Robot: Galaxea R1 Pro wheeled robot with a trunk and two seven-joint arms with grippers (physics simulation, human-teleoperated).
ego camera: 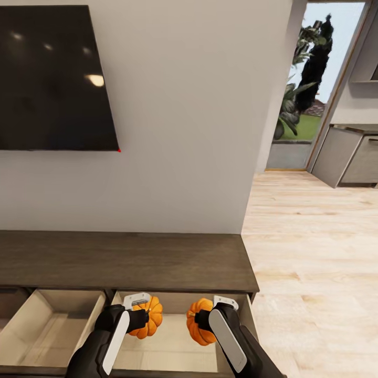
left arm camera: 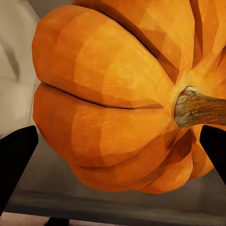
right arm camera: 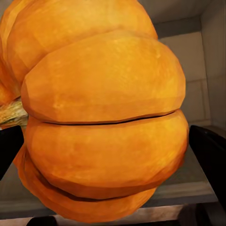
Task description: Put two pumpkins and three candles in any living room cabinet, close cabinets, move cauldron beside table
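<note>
1. Pumpkins: two, bright orange and ribbed, one in each gripper, both held over the open right-hand drawer [ego camera: 173, 346] of the cabinet [ego camera: 126, 260].
2. Left pumpkin [ego camera: 149, 316]: sits at the tip of the left gripper [ego camera: 140, 313], above the drawer's rear left part. In the left wrist view the pumpkin [left arm camera: 117, 99] spans the space between the two black fingers [left arm camera: 16, 162], its brown stem [left arm camera: 195, 107] pointing sideways toward one finger. The fingers pinch it from both sides.
3. Right pumpkin [ego camera: 199, 321]: sits at the tip of the right gripper [ego camera: 202, 319], above the drawer's middle, near its right wall. In the right wrist view the pumpkin [right arm camera: 103, 117] bulges between the dark fingers [right arm camera: 209, 160], and a sliver of stem [right arm camera: 10, 115] shows at the frame edge. The fingers pinch it likewise.
4. Spacing: the two pumpkins hang near each other, a gap of pale drawer floor between them. Whether either touches the drawer floor cannot be told.
5. Drawer: lined in pale beige. A second open drawer [ego camera: 50, 325] lies just beside it, on the left.
6. Cabinet: long, low and dark brown, against a pale wall [ego camera: 184, 131], under a black wall-mounted screen [ego camera: 52, 79].
7. Surroundings: light wood floor [ego camera: 315, 262] to the cabinet's right, and a doorway [ego camera: 310, 89] with greenery beyond.
</note>
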